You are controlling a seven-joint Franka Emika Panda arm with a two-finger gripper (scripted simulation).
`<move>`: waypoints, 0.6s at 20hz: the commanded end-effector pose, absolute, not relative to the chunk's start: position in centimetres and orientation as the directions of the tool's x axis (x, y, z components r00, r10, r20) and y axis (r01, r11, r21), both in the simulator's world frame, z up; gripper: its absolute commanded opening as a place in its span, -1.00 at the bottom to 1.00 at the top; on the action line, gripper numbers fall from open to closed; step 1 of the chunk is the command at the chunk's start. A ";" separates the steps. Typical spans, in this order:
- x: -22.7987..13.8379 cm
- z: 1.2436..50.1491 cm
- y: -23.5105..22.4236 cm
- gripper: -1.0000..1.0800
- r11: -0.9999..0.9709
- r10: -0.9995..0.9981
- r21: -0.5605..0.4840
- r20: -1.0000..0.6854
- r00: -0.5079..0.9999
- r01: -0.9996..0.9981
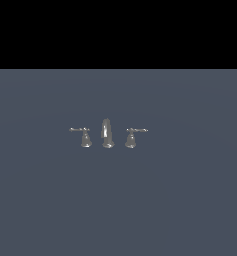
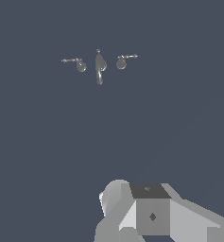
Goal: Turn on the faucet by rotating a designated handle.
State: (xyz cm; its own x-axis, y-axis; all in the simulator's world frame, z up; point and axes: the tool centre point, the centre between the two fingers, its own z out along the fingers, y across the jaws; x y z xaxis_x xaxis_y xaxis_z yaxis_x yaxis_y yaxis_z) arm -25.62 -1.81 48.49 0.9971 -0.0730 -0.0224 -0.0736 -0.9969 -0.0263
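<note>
Faucet point(image 1: 107, 134) stands on the grey floor point(image 1: 190, 200), its handles point(image 1: 132, 137) at 9 and 3 o'clock of the spout point(image 1: 107, 131). Gripper point(image 2: 153, 215) sits well apart; whether its jaws are parted cannot be told.

No readable text, labels, brands, numbers or signs in either view.
</note>
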 end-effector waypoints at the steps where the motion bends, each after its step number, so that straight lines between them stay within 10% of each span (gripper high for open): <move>1: -25.6 48.5 -1.8 -1.00 -0.997 -0.073 -0.026 -0.022 0.997 -0.074; 12: -24.2 46.5 -0.9 -1.00 -0.989 -0.144 -0.025 -0.023 0.989 -0.145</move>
State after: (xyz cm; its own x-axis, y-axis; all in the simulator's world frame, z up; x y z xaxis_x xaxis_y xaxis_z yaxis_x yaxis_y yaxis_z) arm -24.54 -1.12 47.01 0.9915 -0.1279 -0.0222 -0.1284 -0.9914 -0.0253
